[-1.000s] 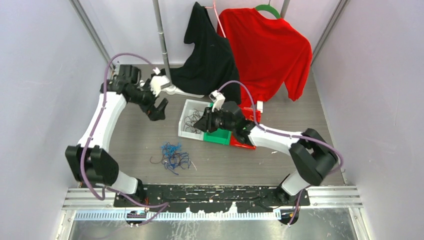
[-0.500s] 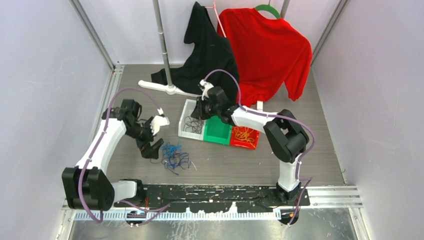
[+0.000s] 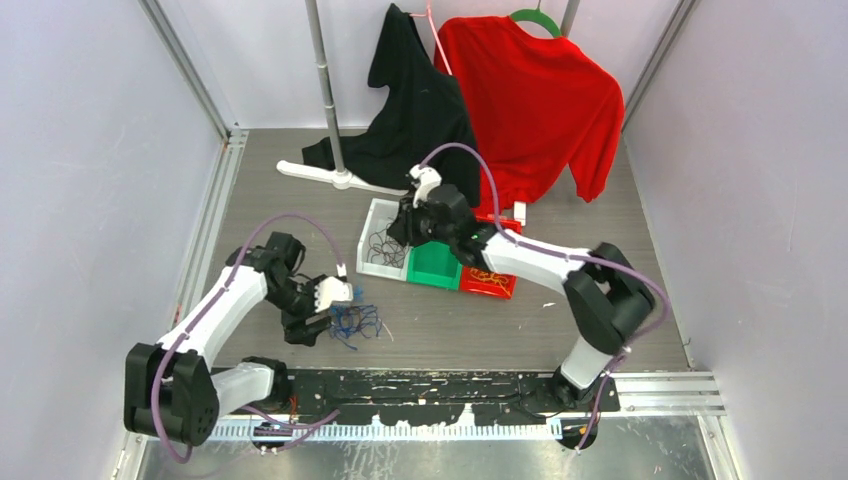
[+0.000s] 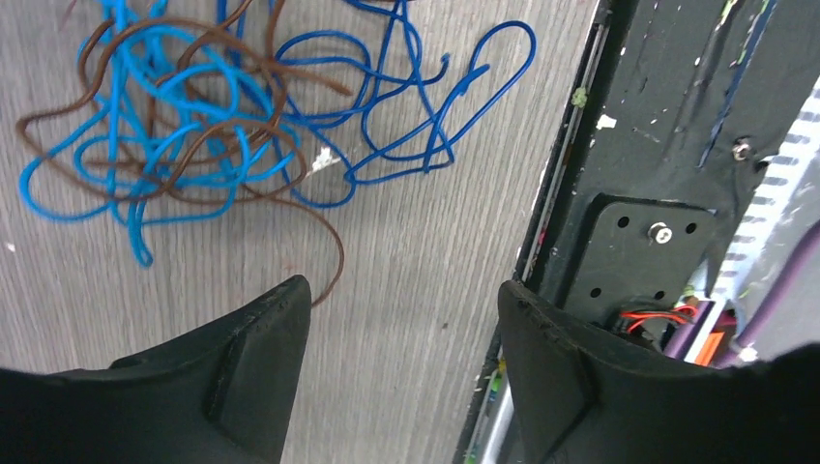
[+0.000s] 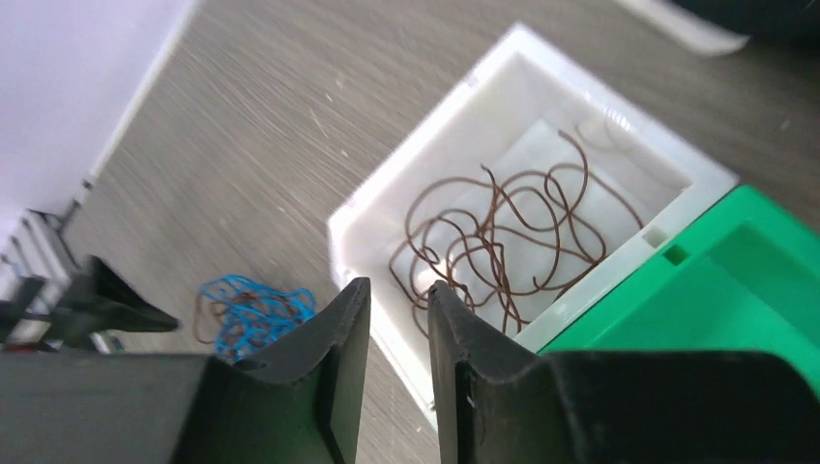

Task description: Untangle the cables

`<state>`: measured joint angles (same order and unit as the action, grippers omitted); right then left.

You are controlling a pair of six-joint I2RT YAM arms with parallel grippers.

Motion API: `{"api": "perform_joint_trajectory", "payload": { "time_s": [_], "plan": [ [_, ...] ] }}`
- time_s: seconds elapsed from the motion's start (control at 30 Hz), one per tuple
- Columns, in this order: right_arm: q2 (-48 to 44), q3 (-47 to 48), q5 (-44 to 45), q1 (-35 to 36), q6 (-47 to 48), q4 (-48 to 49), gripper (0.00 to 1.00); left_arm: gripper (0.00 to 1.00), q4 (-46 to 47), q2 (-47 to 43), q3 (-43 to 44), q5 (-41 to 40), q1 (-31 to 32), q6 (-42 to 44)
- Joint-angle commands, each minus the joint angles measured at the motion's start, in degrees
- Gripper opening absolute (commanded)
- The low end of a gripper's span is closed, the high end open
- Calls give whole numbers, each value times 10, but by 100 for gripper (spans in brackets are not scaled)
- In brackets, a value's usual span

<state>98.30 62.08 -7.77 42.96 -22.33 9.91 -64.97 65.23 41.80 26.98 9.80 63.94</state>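
A tangle of blue and brown cables [image 3: 352, 322] [image 4: 193, 126] [image 5: 251, 314] lies on the grey table. My left gripper [image 3: 308, 326] [image 4: 404, 290] is low at the tangle's near-left edge, open, with only bare table between its fingers; one brown cable end lies by the left fingertip [image 4: 290, 295]. Loose brown cables [image 3: 383, 248] [image 5: 503, 242] lie in the white bin [image 3: 366, 240] [image 5: 372, 208]. My right gripper [image 3: 393, 232] [image 5: 396, 290] hovers over that bin. Its jaws stand a narrow gap apart, holding nothing. Orange cables [image 3: 490, 270] lie in the red bin [image 3: 492, 293].
A green bin [image 3: 435, 268] [image 5: 754, 261] sits between the white and red bins. A clothes rack pole [image 3: 325, 90] with its white base [image 3: 330, 178] stands at the back, with a black garment [image 3: 415, 110] and a red sweater [image 3: 535, 100] hanging. The black mounting plate [image 3: 420, 385] [image 4: 667, 193] borders the near edge.
My left arm swung from the back left down to the tangle, and its jaws narrowed a little. My right gripper stayed around the white bin while its elbow shifted.
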Motion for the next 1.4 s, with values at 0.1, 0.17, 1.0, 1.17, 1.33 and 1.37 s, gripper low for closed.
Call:
{"api": "perform_joint_trajectory", "payload": {
  "time_s": [0.1, 0.17, 1.0, 1.17, 1.33, 1.37],
  "plan": [
    [-148, -81, 20, 0, -26, 169, 35, 71, 112, 14, -20, -45, 57, 8],
    [-174, -102, 16, -1, -44, 187, 35, 70, 126, 23, -18, -57, 66, 16],
    [-318, -163, 39, -1, -94, 144, 26, 0, 1, -68, 35, -69, 35, 56],
    [-281, -158, -7, 6, -105, 209, 27, 0, -199, -99, 204, 19, 35, 102],
    [-252, -138, -63, 60, -40, 259, 51, 0, -192, -112, 328, 74, 35, 38],
    [-249, -133, -73, 73, -22, 265, 56, 0, -165, -118, 348, 76, 35, 13]
  ]
}}
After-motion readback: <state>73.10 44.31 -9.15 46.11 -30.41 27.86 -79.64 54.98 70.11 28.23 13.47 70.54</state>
